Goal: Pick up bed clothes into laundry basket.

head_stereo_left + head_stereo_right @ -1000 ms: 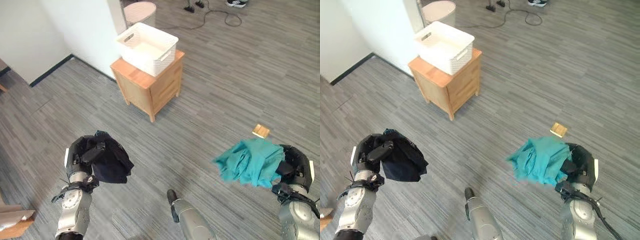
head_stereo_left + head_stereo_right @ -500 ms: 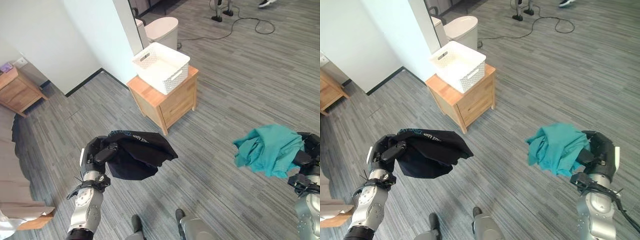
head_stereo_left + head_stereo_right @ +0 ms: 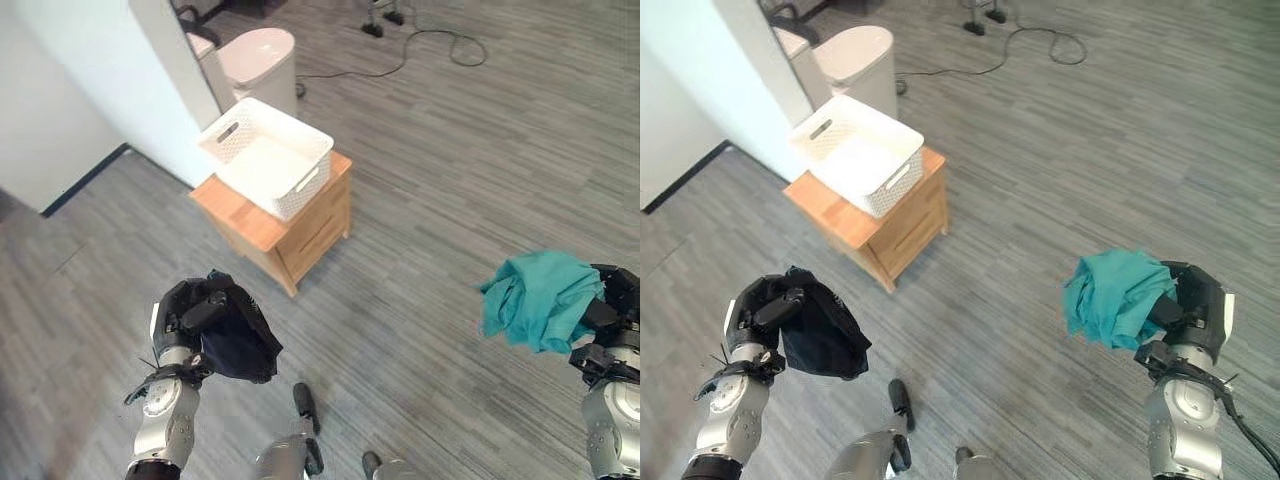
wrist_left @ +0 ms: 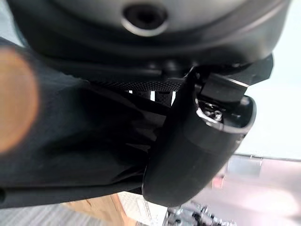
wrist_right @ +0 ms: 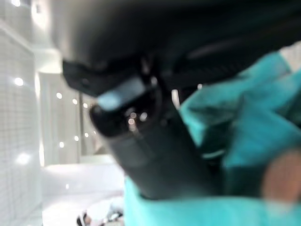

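Grey plank floor [image 3: 470, 180], the largest surface, carrying all else; a white wall [image 3: 70, 90] along the far left, with a pale lidded bin [image 3: 258, 60] at its corner; a black cable [image 3: 420, 50] loops on the floor further off. The view has swung between the earlier pictures and this one, so the apparent drift of the furniture is camera motion, not movement of the things. Wooden nightstand [image 3: 290, 235] stands ahead and left of centre; on its top sits the white laundry basket [image 3: 265, 155], holding nothing visible, one corner overhanging the top. Teal garment [image 3: 1115, 298], bunched, hangs in the air in front of the right hand [image 3: 1190, 310], whose fingers are curled into the cloth, as the right wrist view confirms. Black garment [image 3: 235, 335], half a second ago flared out wide from the left hand [image 3: 185, 310], now hangs as a compact bundle; the thumb and fingers are clamped round its upper edge, the left wrist view showing dark cloth pressed under the thumb. Both pieces are thus off the floor and held, each well apart from the basket; the nightstand appears nearer than a second ago, suggesting an approach under way. Judged stage: carrying, roughly midway; the remaining step is to bring each hand above the basket rim and release; the settled black bundle should drop cleanly, whereas the loose teal folds might catch the rim.
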Available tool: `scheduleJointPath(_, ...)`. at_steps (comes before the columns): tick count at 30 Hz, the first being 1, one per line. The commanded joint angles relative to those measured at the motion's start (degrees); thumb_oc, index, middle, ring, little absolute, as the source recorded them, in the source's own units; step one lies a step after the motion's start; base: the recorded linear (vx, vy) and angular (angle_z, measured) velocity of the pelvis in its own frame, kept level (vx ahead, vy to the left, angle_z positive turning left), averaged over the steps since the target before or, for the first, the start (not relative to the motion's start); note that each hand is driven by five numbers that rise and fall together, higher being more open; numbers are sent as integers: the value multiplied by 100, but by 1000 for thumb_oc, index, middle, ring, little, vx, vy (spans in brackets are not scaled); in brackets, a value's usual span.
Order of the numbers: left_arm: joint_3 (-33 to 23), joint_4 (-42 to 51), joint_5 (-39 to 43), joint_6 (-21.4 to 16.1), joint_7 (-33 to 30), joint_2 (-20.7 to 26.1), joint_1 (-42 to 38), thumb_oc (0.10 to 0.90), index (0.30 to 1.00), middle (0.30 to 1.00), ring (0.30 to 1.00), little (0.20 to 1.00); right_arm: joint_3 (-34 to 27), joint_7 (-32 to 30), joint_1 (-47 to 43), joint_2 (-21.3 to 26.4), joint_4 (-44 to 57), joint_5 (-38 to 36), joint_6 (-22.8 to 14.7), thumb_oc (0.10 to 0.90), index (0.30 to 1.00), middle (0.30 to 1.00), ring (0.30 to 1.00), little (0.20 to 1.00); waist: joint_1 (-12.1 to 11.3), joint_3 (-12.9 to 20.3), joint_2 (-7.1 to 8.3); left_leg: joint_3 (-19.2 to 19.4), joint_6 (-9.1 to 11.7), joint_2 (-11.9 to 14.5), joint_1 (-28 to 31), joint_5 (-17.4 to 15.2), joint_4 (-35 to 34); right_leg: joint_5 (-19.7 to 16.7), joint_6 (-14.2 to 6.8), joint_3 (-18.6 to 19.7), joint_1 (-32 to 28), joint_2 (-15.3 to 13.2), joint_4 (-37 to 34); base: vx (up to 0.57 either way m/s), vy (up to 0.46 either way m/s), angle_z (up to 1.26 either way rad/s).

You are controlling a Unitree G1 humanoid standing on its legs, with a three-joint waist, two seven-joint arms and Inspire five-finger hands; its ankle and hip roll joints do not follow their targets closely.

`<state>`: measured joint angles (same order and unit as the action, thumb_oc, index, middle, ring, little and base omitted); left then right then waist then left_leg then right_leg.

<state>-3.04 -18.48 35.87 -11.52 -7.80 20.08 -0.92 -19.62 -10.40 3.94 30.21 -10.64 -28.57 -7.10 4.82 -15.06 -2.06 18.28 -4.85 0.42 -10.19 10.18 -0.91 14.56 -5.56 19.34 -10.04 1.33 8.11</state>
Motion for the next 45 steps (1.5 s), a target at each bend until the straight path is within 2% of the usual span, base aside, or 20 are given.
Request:
scheduleJointPath(1, -504, 641, -46, -806, -98, 738, -661, 400, 300, 300, 300, 300, -224, 39, -585, 365, 584, 111, -637, 400, 300, 300, 300, 300, -52, 563, 330, -12, 878, 242, 86, -959, 619, -1459, -724, -196, 517, -1669, 333, 207, 166, -22)
scheduleJointPath(5, -371, 690, -27, -782, -58, 790, -791, 400, 300, 300, 300, 300, -252, 30, -586, 322, 574, 155, -614, 400, 300, 300, 300, 300, 102, 360, 233, -91, 775, 146, 405, -1156, 501, -2148, -619, 35, 1024, -1474, 1023, 192, 137, -17)
scheduleJointPath(8, -310, 736, -40, -760, -12, 809, -828, 400, 300, 300, 300, 300, -272, 12, -577, 312, 506, 166, -596, 400, 300, 300, 300, 300, 176, 314, 142, -136, 776, 200, 571, -1162, 371, -2126, -604, 182, 1321, -1226, 1030, 117, 59, 2)
scheduleJointPath(10, -231, 752, -96, -757, 49, 837, -914, 400, 300, 300, 300, 300, -319, -3, -538, 278, 465, 142, -616, 400, 300, 300, 300, 300, 311, 270, 53, -207, 764, 182, 765, -1165, 203, -1726, -605, 316, 1696, -875, 844, 151, 84, 11)
scheduleJointPath(11, -196, 748, -120, -764, 54, 853, -1006, 400, 300, 300, 300, 300, -358, -12, -521, 271, 456, 127, -635, 400, 300, 300, 300, 300, 386, 240, 6, -277, 766, 173, 848, -1160, 104, -1341, -590, 335, 1840, -670, 790, 184, 65, 38)
scheduleJointPath(12, -141, 739, -144, -816, 38, 887, -1232, 400, 300, 300, 300, 300, -437, -58, -481, 256, 410, 72, -698, 400, 300, 300, 300, 300, 477, 179, 27, -420, 774, 82, 1002, -1182, -2, -1007, -555, 356, 2146, -317, 315, 156, 39, 58)
scheduleJointPath(13, -126, 730, -146, -819, 32, 891, -1253, 400, 300, 300, 300, 300, -449, -58, -482, 252, 403, 69, -706, 400, 300, 300, 300, 300, 497, 173, 19, -455, 769, 78, 1015, -1186, -25, -998, -557, 320, 2114, -333, 280, 170, -43, 70)
scheduleJointPath(14, -170, 804, -152, -893, -52, 891, -1379, 400, 300, 300, 300, 300, -547, -105, -377, 222, 403, -4, -805, 400, 300, 300, 300, 300, 550, 159, 83, -644, 759, -28, 1124, -1234, -58, -1048, -508, 327, 2120, -140, -94, 125, -96, 98)
scheduleJointPath(18, -484, 1125, -127, -1002, -185, 717, -1138, 400, 300, 300, 300, 300, -708, -152, -131, 208, 337, -42, -841, 400, 300, 300, 300, 300, 501, 196, 137, -935, 769, -91, 1151, -1263, -33, -1151, -391, 181, 1703, -216, -418, 64, -102, 129)
scheduleJointPath(19, -940, 1332, -82, -1150, -382, 572, -786, 400, 300, 300, 300, 300, -873, -181, -54, 244, 331, 4, -852, 400, 300, 300, 300, 300, 380, 247, 160, -978, 782, -77, 1180, -1176, -197, -1223, -344, 37, 1587, -227, -639, 17, -129, 40)
scheduleJointPath(25, -1823, 1803, -257, -1380, -815, 337, -197, 400, 300, 300, 300, 300, -1291, -306, 133, 293, 266, 6, -856, 400, 300, 300, 300, 300, 248, 382, 138, -1067, 834, -21, 1170, -1024, -389, -1121, -216, -177, 1358, -257, -818, 19, -96, 37)
scheduleJointPath(26, -2234, 2143, -317, -1612, -1136, 92, 7, 400, 300, 300, 300, 300, -1406, -345, 195, 245, 254, 9, -867, 400, 300, 300, 300, 300, 177, 384, 174, -1093, 840, -13, 1170, -1025, -392, -1095, -178, -201, 1320, -234, -827, 7, -59, 4)
scheduleJointPath(30, -2471, 2595, -736, -1663, -1444, -103, 148, 400, 300, 300, 300, 300, -1458, -387, 287, 205, 285, 59, -903, 400, 300, 300, 300, 300, 180, 444, 181, -1083, 847, 21, 1232, -1058, -396, -1051, -129, -183, 1214, -192, -869, 46, -62, -4)
scheduleJointPath(33, -2396, 2760, -1033, -1554, -1260, 305, -51, 400, 300, 300, 300, 300, -1497, -333, 282, 357, 257, 29, -943, 400, 300, 300, 300, 300, 227, 484, 164, -1059, 863, 49, 1310, -1078, -398, -1030, -114, -164, 1113, -158, -899, 26, -43, 15)
scheduleJointPath(34, -2290, 2646, -1151, -1533, -1222, 709, -319, 400, 300, 300, 300, 300, -1490, -295, 255, 451, 205, -23, -976, 400, 300, 300, 300, 300, 254, 482, 157, -1066, 873, 60, 1348, -1094, -399, -999, -106, -174, 1069, -145, -897, 22, -58, 22)
scheduleJointPath(35, -1882, 2302, -1294, -1473, -1057, 1715, -1044, 400, 300, 300, 300, 300, -1389, -185, 187, 697, 187, -83, -1021, 400, 300, 300, 300, 300, 390, 496, 63, -1040, 914, 86, 1375, -1046, -398, -1010, -112, -148, 1040, -117, -882, 37, -33, -3)
scheduleJointPath(36, -1852, 2239, -1275, -1500, -1048, 1757, -1106, 400, 300, 300, 300, 300, -1404, -181, 172, 680, 173, -87, -1026, 400, 300, 300, 300, 300, 370, 494, 74, -1043, 915, 84, 1381, -1073, -405, -991, -110, -156, 1033, -121, -894, 32, -15, 8)
scheduleJointPath(39, -1123, 1563, -816, -1520, -736, 2752, -2063, 400, 300, 300, 300, 300, -1268, -61, 70, 887, 119, -211, -1031, 400, 300, 300, 300, 300, 529, 521, -51, -1018, 956, 85, 1383, -1033, -409, -991, -128, -143, 1025, -109, -906, 18, 3, 5)
scheduleJointPath(43, 385, 363, 148, -1402, -218, 3782, -3856, 400, 300, 300, 300, 300, -912, 96, -53, 1017, 78, -440, -1061, 400, 300, 300, 300, 300, 827, 538, -323, -960, 1009, 79, 1367, -969, -409, -1011, -166, -144, 1043, -103, -922, 13, 21, -3)
scheduleJointPath(45, 877, -9, 373, -1423, -157, 3971, -4557, 400, 300, 300, 300, 300, -846, 129, -30, 917, 77, -493, -1071, 400, 300, 300, 300, 300, 886, 529, -363, -944, 1020, 72, 1363, -958, -409, -1031, -186, -157, 1053, -106, -935, 13, 6, -4)
